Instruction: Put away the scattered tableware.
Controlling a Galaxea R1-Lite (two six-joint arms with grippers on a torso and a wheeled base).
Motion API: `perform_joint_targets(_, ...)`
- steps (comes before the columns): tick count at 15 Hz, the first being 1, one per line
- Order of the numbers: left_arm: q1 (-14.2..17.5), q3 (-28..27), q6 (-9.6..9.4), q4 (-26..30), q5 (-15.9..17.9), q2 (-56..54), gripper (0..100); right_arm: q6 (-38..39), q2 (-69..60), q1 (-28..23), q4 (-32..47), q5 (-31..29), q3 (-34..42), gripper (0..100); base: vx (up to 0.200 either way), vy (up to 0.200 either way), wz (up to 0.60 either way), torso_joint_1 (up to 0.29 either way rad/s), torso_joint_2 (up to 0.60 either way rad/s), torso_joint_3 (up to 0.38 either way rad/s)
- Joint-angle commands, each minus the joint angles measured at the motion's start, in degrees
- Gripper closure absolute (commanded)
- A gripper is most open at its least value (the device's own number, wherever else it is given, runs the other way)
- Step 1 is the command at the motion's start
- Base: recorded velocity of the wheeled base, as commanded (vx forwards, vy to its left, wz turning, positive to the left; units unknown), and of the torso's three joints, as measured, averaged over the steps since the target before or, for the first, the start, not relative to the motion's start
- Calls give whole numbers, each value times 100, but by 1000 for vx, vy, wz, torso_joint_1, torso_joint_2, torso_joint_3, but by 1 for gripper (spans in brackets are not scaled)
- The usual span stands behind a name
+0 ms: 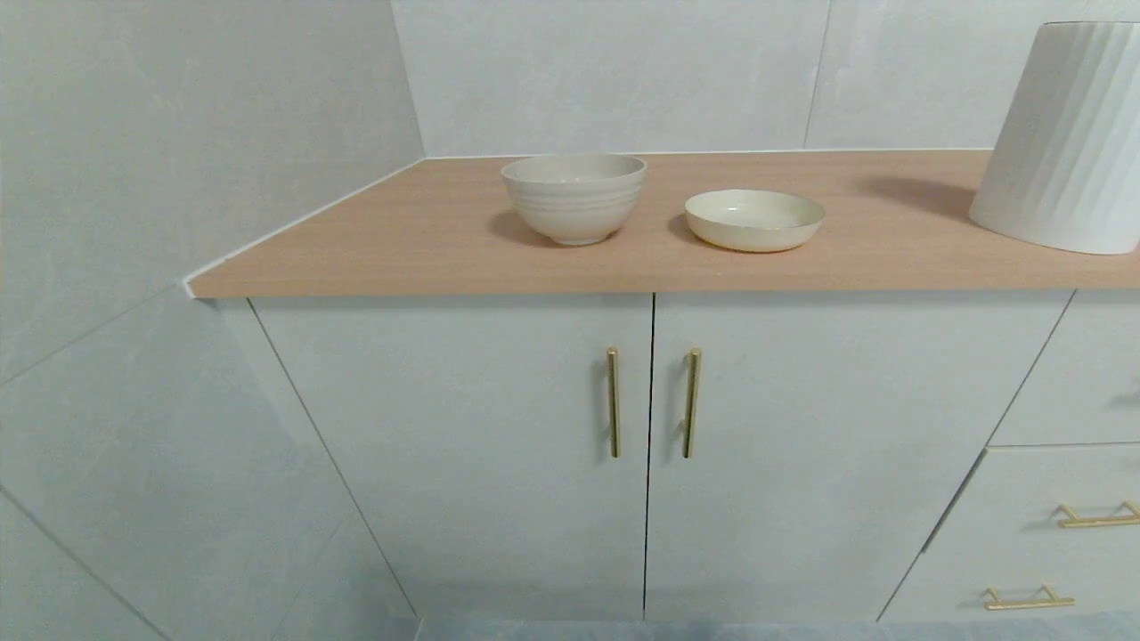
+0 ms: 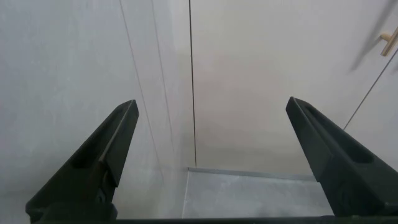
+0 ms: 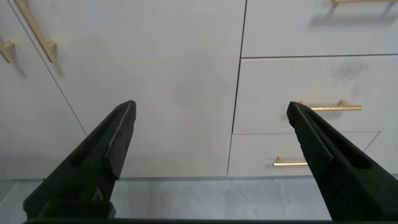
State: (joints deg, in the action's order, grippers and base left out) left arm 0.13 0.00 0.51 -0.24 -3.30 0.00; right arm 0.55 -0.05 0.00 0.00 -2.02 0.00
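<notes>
A wooden counter [image 1: 401, 240] is seen across the upper half of the frame, set into a corner of pale tiled walls [image 1: 178, 160]. A deep ribbed bowl [image 1: 574, 198] is placed upright near the centre of the counter. A shallow cream dish [image 1: 753, 219] is set just to its right, apart from it. At the upper right edge, a tall white ribbed vessel [image 1: 1064, 133] is cut off by the frame. Below the counter, two white cabinet doors [image 1: 463, 445] are shown closed, with two vertical gold handles [image 1: 613, 402] mounted side by side at the seam. At the lower right, drawers [image 1: 1024, 525] with horizontal gold handles [image 1: 1098, 515] are partly seen.
</notes>
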Motion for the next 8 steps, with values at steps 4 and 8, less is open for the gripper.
perform_joint_targets(4,4,0,2,-2,-4,0,0,-90,5,9,-9,18,-9,0,0,0,0,0,0,0)
perform_joint_targets(8,4,0,2,-2,-4,0,0,701,2035,431,18,422,-1969,0,0,0,0,0,0,0)
